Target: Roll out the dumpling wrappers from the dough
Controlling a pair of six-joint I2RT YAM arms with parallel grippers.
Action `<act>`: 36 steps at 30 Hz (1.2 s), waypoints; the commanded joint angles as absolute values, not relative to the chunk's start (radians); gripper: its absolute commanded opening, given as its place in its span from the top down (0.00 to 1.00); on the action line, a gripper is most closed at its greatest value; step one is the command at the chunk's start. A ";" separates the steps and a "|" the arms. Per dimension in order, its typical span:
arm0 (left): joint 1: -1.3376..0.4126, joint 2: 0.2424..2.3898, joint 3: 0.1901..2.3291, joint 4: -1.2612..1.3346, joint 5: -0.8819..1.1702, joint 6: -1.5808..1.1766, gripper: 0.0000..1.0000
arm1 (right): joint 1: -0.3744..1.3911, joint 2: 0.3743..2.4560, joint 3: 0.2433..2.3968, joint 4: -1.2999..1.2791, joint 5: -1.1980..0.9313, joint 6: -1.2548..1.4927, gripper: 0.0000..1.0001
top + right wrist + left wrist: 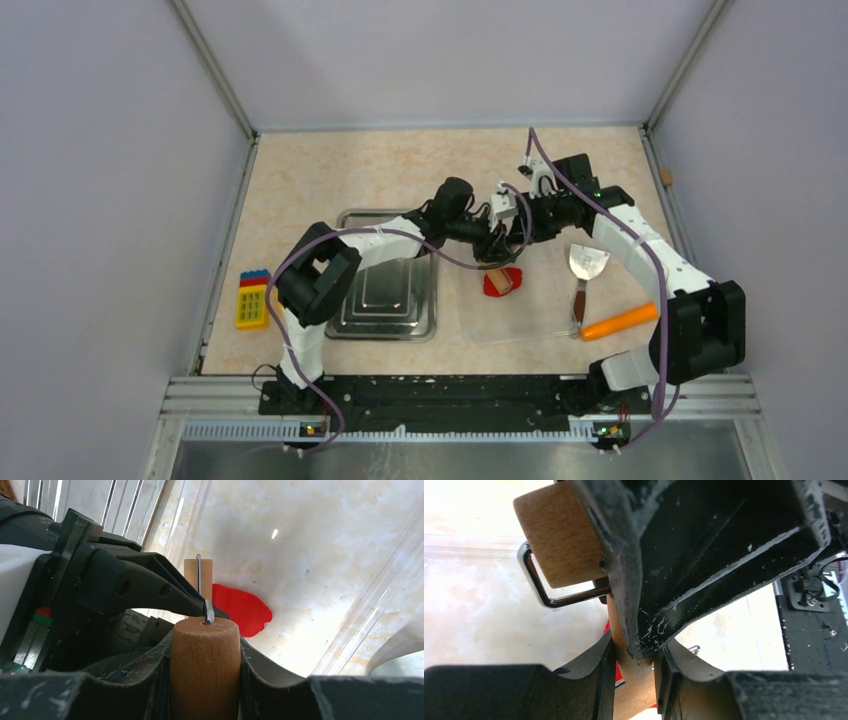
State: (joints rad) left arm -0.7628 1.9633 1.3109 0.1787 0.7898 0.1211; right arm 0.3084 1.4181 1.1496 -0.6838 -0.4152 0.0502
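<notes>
The dough (503,283) is a flat, irregular bright red piece on a clear mat (520,322). It also shows in the right wrist view (241,608) and as a red sliver in the left wrist view (607,628). A small wooden roller (497,268) with a metal wire frame sits over its middle. My left gripper (490,250) is shut on the roller's wooden handle (634,672). My right gripper (518,222) is shut on the roller's wooden cylinder (204,670). No round wrapper disc is in view.
A metal tray (385,300) lies left of the mat. A metal spatula (587,265) and an orange carrot (620,322) lie to the right. A yellow toy block (251,300) sits at the far left. Walls close in the table.
</notes>
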 commanded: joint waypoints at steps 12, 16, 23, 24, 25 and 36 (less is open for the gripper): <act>-0.782 1.980 1.326 0.246 0.867 0.015 1.00 | 0.275 1.389 1.146 -0.746 -0.380 -0.111 1.00; -0.803 2.018 1.344 0.242 0.781 0.078 1.00 | 0.276 1.366 1.083 -0.703 -0.334 -0.140 1.00; -0.809 2.125 1.356 0.245 0.742 0.153 1.00 | 0.283 1.396 1.006 -0.614 -0.284 -0.147 1.00; -0.811 2.140 1.356 0.247 0.740 0.157 1.00 | 0.285 1.398 1.004 -0.613 -0.270 -0.153 1.00; -0.813 2.154 1.356 0.252 0.738 0.155 1.00 | 0.285 1.400 1.003 -0.615 -0.256 -0.160 1.00; -0.835 2.262 1.366 0.371 0.731 0.078 1.00 | 0.284 1.380 0.958 -0.638 -0.193 -0.184 1.00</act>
